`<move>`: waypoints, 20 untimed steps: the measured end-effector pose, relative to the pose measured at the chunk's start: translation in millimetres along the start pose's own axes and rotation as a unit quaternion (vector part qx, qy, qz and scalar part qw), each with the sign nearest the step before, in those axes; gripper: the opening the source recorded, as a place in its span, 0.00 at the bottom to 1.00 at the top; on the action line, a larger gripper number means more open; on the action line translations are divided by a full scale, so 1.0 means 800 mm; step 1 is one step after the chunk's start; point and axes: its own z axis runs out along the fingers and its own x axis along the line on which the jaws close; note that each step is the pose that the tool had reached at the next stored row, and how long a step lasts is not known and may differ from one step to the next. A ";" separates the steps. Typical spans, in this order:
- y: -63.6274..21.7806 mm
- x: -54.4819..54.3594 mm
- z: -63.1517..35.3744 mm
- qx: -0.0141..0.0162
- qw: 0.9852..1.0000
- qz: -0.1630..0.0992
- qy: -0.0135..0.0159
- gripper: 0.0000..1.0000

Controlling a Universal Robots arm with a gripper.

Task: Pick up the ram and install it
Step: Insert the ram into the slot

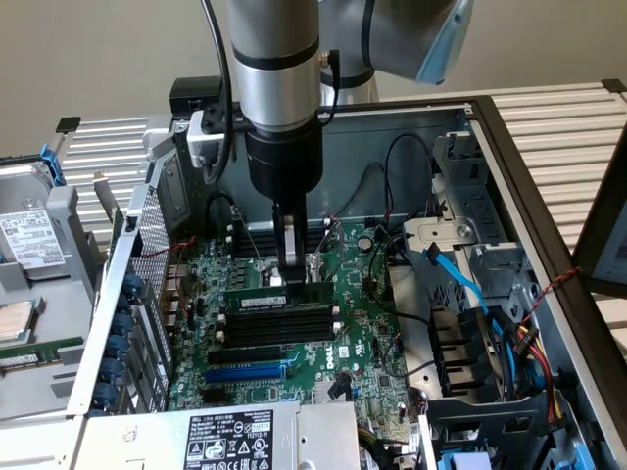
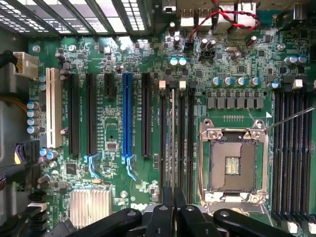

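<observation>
Hand (image 1: 291,266) first: it points straight down from the big grey robot arm (image 1: 279,88) into the open computer. Its two fingers are pressed close together, and they pinch the top edge of the ram (image 1: 257,300). In the wrist view the hand (image 2: 174,210) has its dark fingers almost touching, with the ram (image 2: 173,133) seen edge-on as a thin line between them.

The desk (image 1: 558,117) under it all is white with many ridges. The computer case (image 1: 549,225) lies open on it, like a big box with no lid. At the exterior view's left, outside the case, sits a silver hard drive (image 1: 29,235).

Inside the case is the big green motherboard (image 1: 362,323). Near its middle, the ram is held upright just above the nearer set of long black ram slots (image 1: 279,328). The ram is a thin green stick with a white sticker on its side. It is not in a slot yet.

A long blue slot (image 1: 245,373) lies nearer than the black ones. A blue cable (image 1: 460,279) hangs at the exterior view's right.

The wrist view shows a square metal chip socket (image 2: 233,165) just beside the ram slots. It also shows a small silver heat sink (image 2: 90,207) and twisted red and black wires (image 2: 232,17).
</observation>
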 end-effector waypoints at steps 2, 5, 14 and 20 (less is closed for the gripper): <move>0.000 0.002 0.005 0.000 1.000 -0.003 0.000 0.13; 0.000 0.004 0.012 0.000 1.000 -0.007 0.000 0.13; 0.000 0.005 0.017 0.001 1.000 -0.012 0.000 0.13; 0.001 0.005 0.017 0.001 1.000 -0.010 0.000 0.13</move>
